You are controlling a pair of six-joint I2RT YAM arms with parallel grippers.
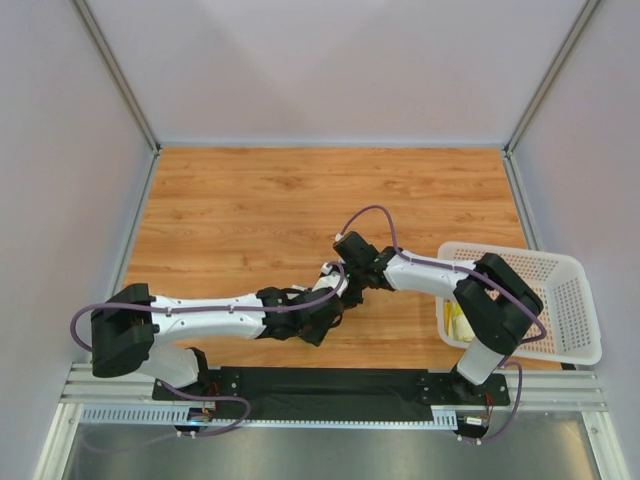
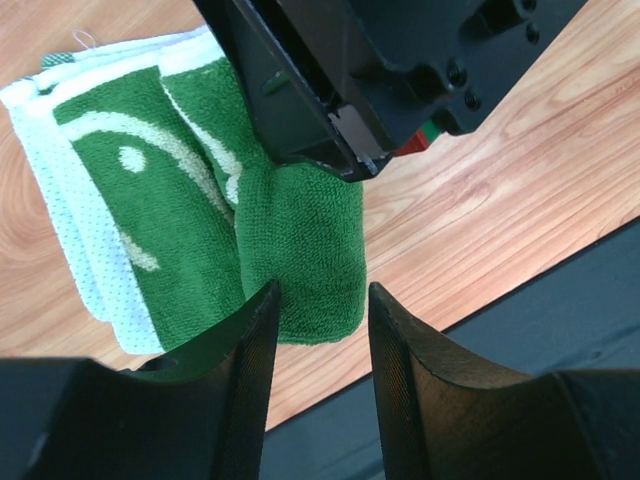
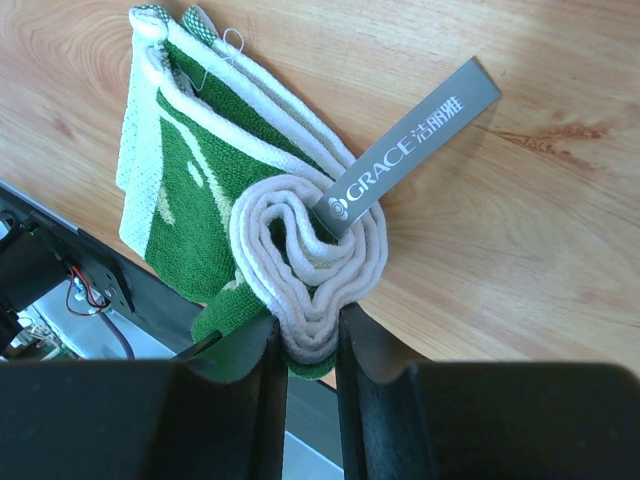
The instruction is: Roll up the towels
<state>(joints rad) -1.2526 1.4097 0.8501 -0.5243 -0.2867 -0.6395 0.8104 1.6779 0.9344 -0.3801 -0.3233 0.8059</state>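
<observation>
The dark green towel (image 3: 190, 215) is over the wooden table (image 1: 250, 210), near the middle of the top picture, where both arms meet. One end is rolled into a fat curl. The right gripper (image 3: 305, 335) pinches that curl between its two fingers. A gray label (image 3: 415, 145) sticks out of the roll toward the upper right. The left gripper (image 2: 322, 300) has its fingers partly apart, with the towel's other end between them. I cannot tell if it squeezes. The pale yellow towel (image 1: 458, 322) sits in the white basket (image 1: 575, 300) on the right side.
</observation>
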